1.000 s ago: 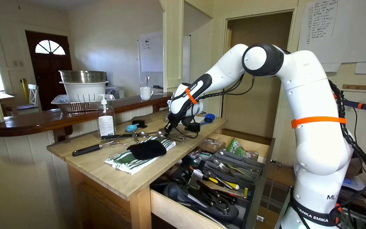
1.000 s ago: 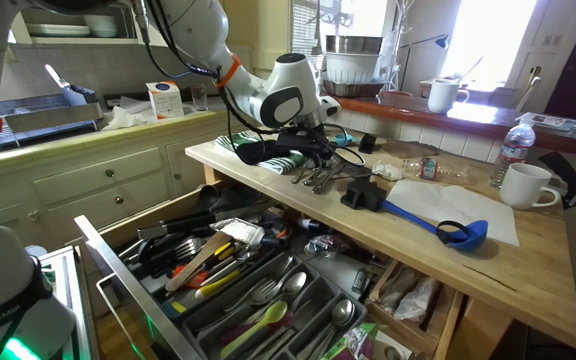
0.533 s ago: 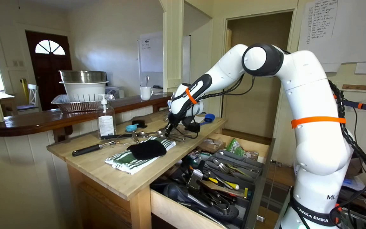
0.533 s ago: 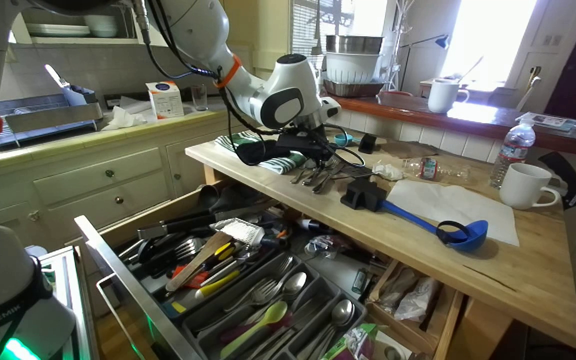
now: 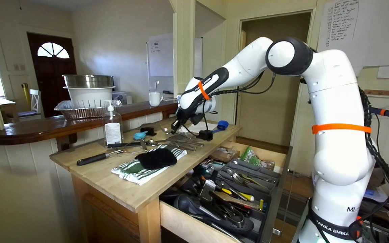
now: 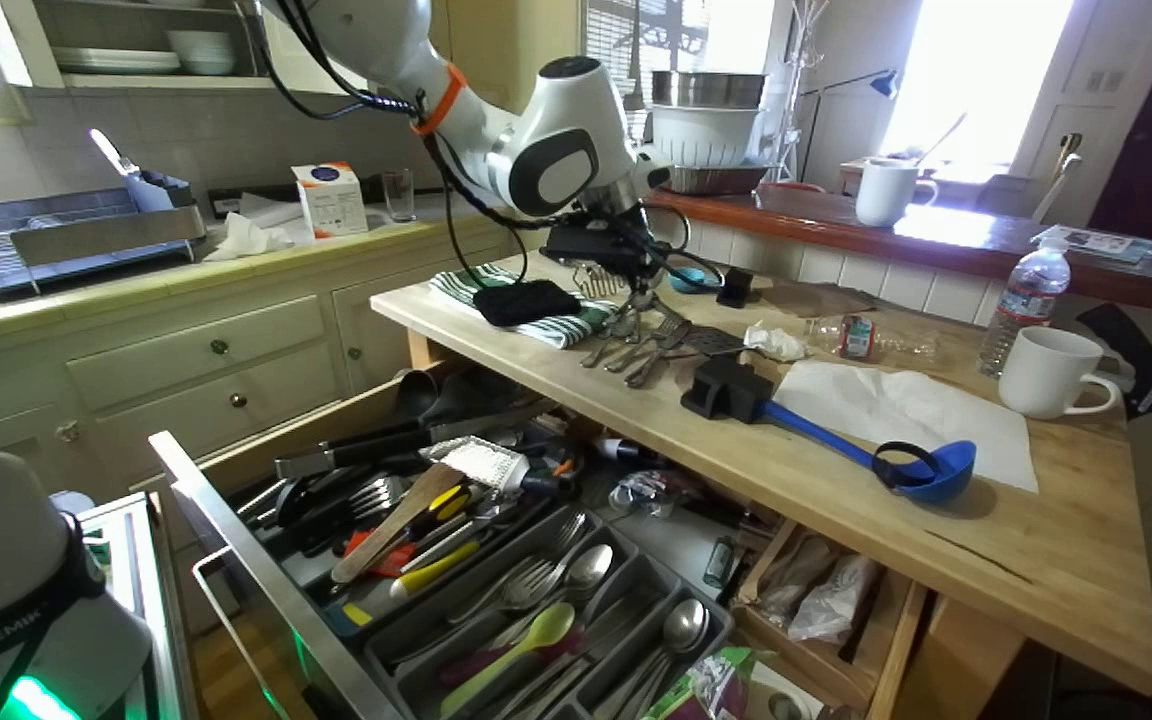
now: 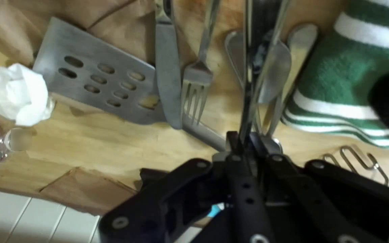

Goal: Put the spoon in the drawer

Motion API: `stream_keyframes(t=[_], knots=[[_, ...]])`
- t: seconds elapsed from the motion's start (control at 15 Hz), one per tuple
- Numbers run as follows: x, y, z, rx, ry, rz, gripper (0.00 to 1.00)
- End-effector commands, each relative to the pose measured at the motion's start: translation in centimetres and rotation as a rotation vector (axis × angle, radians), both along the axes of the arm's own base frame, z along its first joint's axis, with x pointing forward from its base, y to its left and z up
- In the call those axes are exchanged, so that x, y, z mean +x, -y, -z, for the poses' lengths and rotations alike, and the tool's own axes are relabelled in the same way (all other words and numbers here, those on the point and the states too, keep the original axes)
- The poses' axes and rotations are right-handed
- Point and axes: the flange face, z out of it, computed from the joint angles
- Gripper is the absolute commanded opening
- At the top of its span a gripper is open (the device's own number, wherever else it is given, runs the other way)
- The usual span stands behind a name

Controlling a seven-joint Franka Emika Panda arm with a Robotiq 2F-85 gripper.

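Observation:
My gripper is shut on a metal spoon above the counter. In the wrist view the gripper (image 7: 247, 143) pinches the spoon's handle (image 7: 249, 101), which runs up towards the camera; the bowl is mostly hidden behind the fingers. In an exterior view the spoon's bowl (image 5: 164, 129) sticks out beside the gripper (image 5: 174, 127), raised off the counter. The gripper (image 6: 644, 290) also shows above the loose cutlery in an exterior view. The open drawer (image 5: 194, 221) is below the counter's edge, in front of it; its front (image 6: 254, 560) and the utensil-filled compartments also show.
Loose forks, knives and a slotted spatula (image 7: 96, 72) lie under the gripper. A striped towel (image 7: 343, 81) with a black cloth is beside them. A blue ladle (image 6: 816, 430) with a black block lies near the counter edge. A soap bottle (image 5: 112, 130) and a mug (image 6: 1051, 372) stand on top.
My gripper has risen from the counter and tilted slightly, carrying the spoon up. Its bowl was down among the cutlery before. The drawer and other things have not moved.

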Motion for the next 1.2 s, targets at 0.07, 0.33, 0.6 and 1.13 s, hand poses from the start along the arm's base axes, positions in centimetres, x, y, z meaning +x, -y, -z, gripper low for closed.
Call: stream_keyframes(t=[0.07,0.33,0.6,1.13], knots=[[-4.6,0.8,-4.0,0.067,-0.005,0.051,0.02],[-11.7,3.2,-3.8,0.115,-0.058,0.163,0.02],[-18.8,7.4,-2.5,0.108,-0.119,0.268,0.02],[-27.8,17.5,2.1,-0.023,-0.257,0.356,0.08]])
